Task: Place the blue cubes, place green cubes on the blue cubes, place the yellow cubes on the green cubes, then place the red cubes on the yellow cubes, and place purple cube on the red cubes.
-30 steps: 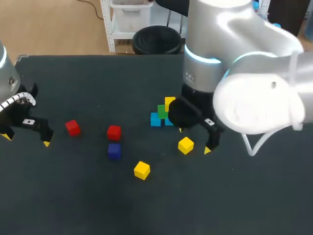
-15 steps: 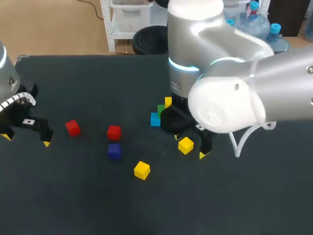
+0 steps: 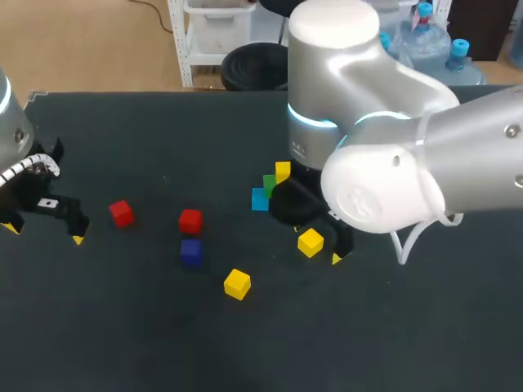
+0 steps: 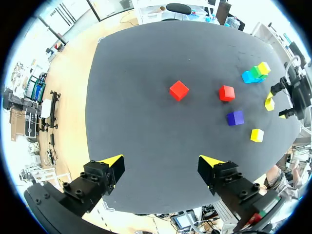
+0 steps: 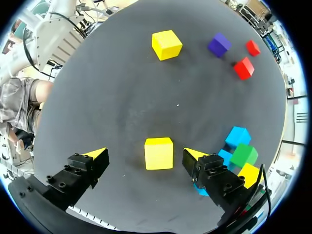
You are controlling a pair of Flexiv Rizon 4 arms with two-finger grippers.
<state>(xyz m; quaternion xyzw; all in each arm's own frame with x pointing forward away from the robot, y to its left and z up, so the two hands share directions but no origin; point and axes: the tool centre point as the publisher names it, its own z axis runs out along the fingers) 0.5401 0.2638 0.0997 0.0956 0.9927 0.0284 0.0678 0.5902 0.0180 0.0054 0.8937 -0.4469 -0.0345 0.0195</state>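
My right gripper point(image 3: 317, 244) point(image 5: 145, 154) stands open astride a yellow cube point(image 3: 310, 242) point(image 5: 159, 153); neither finger touches it. Just behind it is a small pile: three blue cubes point(image 3: 260, 199) point(image 5: 238, 136), a green cube point(image 3: 269, 184) point(image 5: 243, 155) on them and a yellow cube point(image 3: 283, 171) point(image 5: 249, 173) on top. Two red cubes point(image 3: 122, 213) point(image 3: 190, 220), a purple cube point(image 3: 191, 251) point(image 4: 235, 117) and another yellow cube point(image 3: 237, 283) point(image 4: 257, 135) lie loose left of the middle. My left gripper point(image 3: 45, 233) point(image 4: 161, 161) hangs open and empty at the table's left edge.
The dark table point(image 3: 163, 139) has bare room at the back, across the front and on the right. My right arm's bulky body point(image 3: 384, 188) hides part of the table behind the pile.
My right arm has swung left and its gripper has shifted slightly left over the yellow cube. The left arm and the cubes have not moved.
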